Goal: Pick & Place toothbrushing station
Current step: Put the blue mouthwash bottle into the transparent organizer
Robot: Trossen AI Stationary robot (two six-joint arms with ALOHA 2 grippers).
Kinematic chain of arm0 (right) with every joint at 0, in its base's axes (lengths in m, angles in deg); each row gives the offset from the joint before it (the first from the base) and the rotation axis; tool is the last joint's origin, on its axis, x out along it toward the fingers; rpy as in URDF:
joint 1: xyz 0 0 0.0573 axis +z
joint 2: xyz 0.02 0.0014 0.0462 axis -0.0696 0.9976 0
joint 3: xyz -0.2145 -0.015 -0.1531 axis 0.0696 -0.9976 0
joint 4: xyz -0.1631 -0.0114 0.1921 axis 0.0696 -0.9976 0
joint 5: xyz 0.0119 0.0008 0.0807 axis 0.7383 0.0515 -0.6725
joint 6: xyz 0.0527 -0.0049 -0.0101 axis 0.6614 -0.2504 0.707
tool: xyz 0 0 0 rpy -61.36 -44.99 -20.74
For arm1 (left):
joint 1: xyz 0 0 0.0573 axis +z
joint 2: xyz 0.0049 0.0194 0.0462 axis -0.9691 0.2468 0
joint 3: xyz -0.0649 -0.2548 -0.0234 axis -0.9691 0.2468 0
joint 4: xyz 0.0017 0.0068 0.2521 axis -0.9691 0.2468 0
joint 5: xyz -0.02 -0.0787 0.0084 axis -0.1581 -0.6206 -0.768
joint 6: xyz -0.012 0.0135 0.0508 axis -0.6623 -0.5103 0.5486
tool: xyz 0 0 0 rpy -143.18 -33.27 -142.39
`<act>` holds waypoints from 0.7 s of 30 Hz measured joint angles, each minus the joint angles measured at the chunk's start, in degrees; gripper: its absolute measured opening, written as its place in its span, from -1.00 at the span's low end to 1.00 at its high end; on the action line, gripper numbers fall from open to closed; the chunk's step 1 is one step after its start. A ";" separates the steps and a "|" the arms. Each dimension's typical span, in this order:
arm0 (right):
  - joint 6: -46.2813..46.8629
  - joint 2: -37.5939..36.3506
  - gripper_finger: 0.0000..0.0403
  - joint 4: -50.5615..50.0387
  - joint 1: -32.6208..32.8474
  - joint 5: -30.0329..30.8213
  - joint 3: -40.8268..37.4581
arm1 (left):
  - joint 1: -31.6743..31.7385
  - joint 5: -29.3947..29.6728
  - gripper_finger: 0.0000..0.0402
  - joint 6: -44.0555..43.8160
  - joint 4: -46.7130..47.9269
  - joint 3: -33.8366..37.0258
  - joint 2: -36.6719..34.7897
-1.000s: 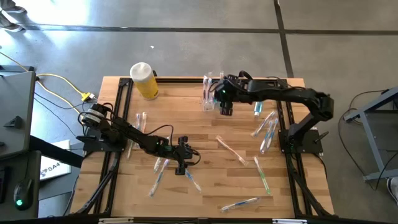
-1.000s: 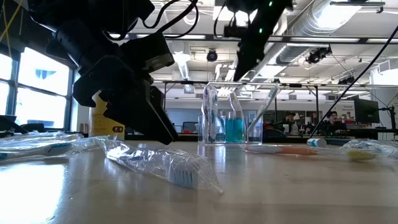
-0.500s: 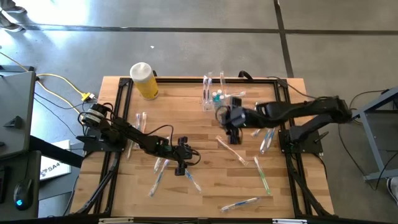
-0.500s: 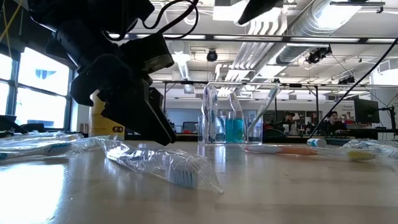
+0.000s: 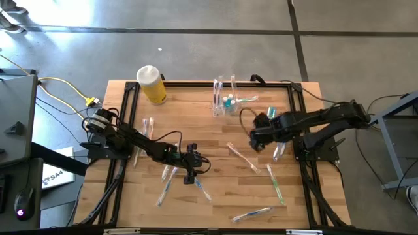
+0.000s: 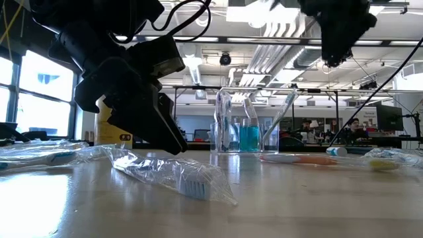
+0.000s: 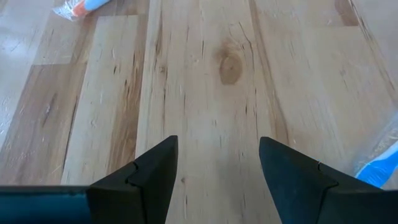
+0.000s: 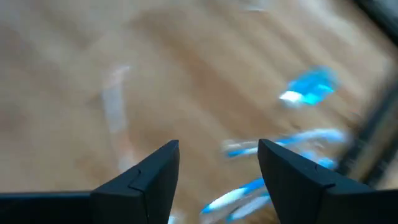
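The clear cup [image 5: 221, 104] stands upright near the table's far edge and holds clear toothbrushes and teal tubes [image 6: 248, 137]. Loose wrapped toothbrushes lie flat on the wood: a pink one [image 5: 241, 156], teal ones [image 5: 275, 184] and a cluster by the right edge [image 5: 282, 138]. My right gripper [image 5: 257, 140] hangs open above the table between the pink toothbrush and that cluster, with nothing between its fingers [image 8: 217, 155]. My left gripper [image 5: 191, 171] is open low over the table's middle, over bare wood [image 7: 217, 149], beside a wrapped toothbrush [image 6: 172, 175].
A yellow cylinder container with a white top [image 5: 151, 85] stands at the far left corner. More wrapped toothbrushes lie near the left rail [image 5: 147, 127], under the left arm [image 5: 166, 184] and by the near edge [image 5: 251, 213]. Black rails [image 5: 124, 111] frame the table.
My right gripper has left the cup and swung toward the table's near and right side, rolling about its own axis, and now hangs over the loose toothbrushes at the right. Its fingers stay open and hold nothing. The cup and its contents stand as before.
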 joint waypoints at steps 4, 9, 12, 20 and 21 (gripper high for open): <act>6.82 -0.96 0.04 -5.03 -6.01 4.01 -3.11 | 0.00 -0.68 0.09 -0.02 0.00 0.00 0.00; 1.25 -1.30 0.04 0.89 -16.99 -0.92 -9.00 | 0.00 -0.90 0.09 0.55 0.00 0.00 0.00; -4.70 -1.47 0.04 11.23 -24.52 -6.17 -14.29 | 0.00 -1.28 0.09 1.37 -0.02 0.00 0.00; -9.72 -1.36 0.04 27.79 -38.43 -9.93 -25.78 | 0.00 -1.74 0.09 1.95 0.68 0.00 0.00; -9.77 -1.38 0.04 28.18 -39.26 -10.07 -26.79 | 0.00 -1.75 0.09 1.94 0.90 0.00 0.00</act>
